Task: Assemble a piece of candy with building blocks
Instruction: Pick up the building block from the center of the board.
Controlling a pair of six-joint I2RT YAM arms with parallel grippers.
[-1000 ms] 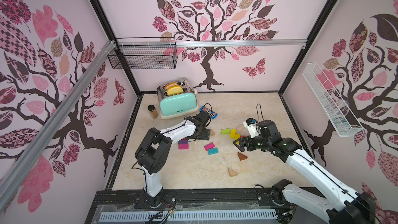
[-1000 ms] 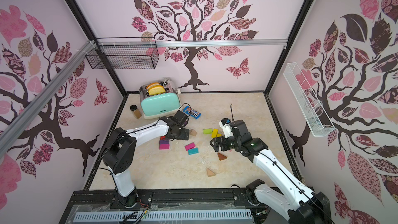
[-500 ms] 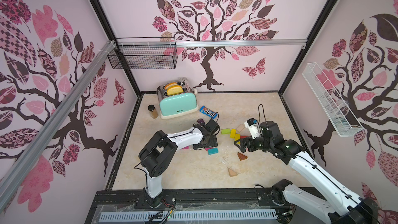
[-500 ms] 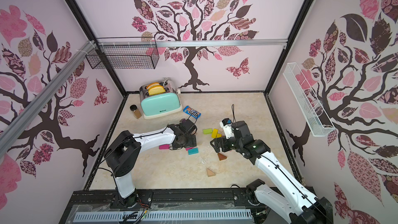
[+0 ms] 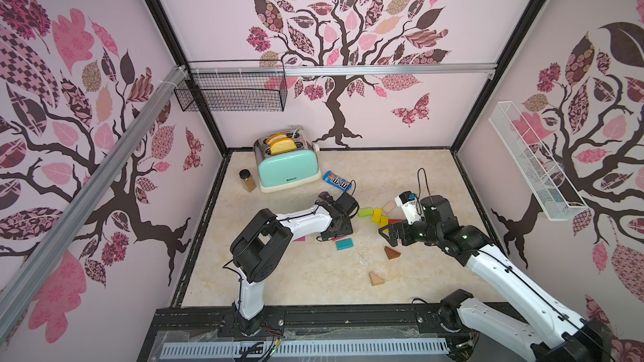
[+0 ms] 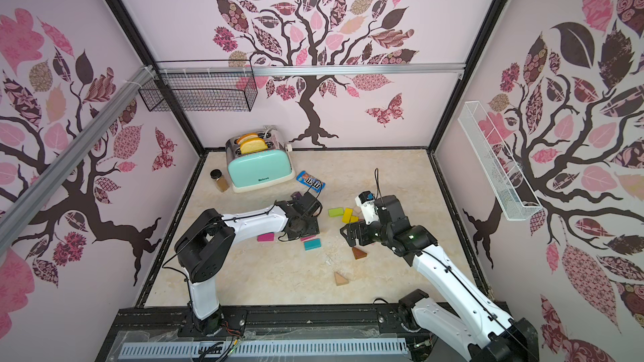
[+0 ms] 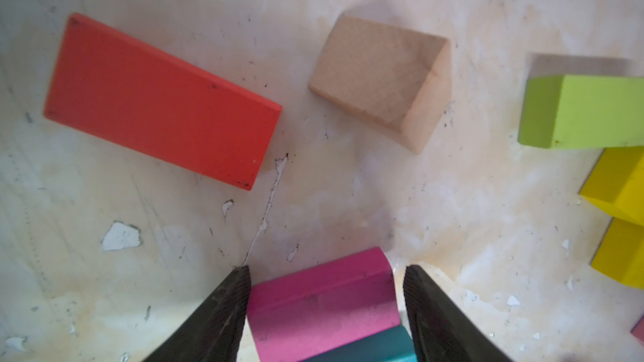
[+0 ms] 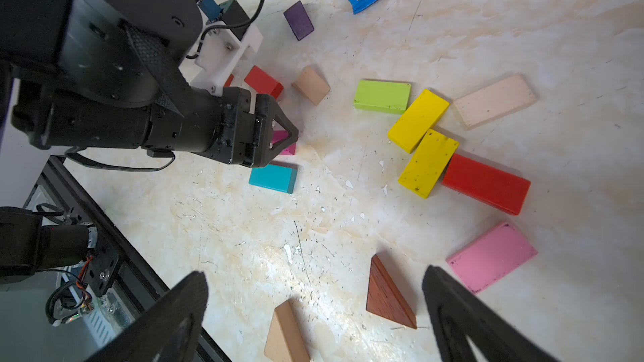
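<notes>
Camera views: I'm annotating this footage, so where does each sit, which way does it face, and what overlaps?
Top views: high over the front edge, looking down at the marble-pattern tabletop; the white left arm and right arm both show.
Left wrist: on the left arm, looking down past the left gripper, which straddles a magenta wooden block.
Right wrist: on the right arm, looking across to the left arm; open right gripper in the foreground.
Shared: both wrist views show the lime-green rectangular block.
</notes>
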